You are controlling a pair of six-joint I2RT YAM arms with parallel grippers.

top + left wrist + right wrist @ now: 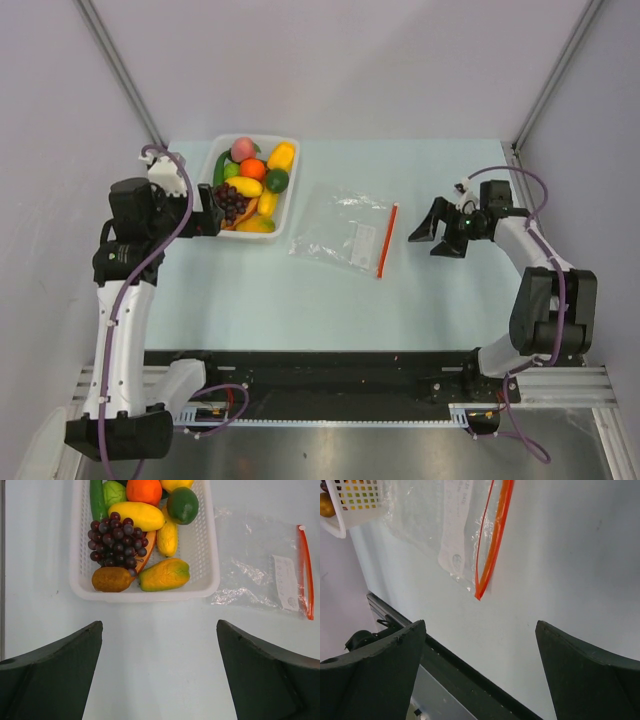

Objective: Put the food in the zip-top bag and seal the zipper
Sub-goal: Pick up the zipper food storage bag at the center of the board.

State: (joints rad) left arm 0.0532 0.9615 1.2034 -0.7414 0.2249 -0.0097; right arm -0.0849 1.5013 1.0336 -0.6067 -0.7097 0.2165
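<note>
The food (pixel 255 185) is a heap of toy fruits and vegetables in a white tray (pixel 289 190) at the back left; a brown kiwi lies nearest my left gripper. My left gripper (pixel 211 216) stands open just left of the tray, holding nothing (pixel 160 625). The clear zip-top bag (pixel 342 230) lies flat on the table, right of the tray. Its red-orange zipper (pixel 388 240) runs along the right edge. My right gripper (pixel 427 242) stands open and empty to the right of the zipper (pixel 494 545), apart from it.
A white label patch (pixel 454 530) sits on the bag beside the zipper. The black rail (pixel 330 365) of the arm bases runs along the table's near edge. Grey walls with metal struts enclose the back and sides.
</note>
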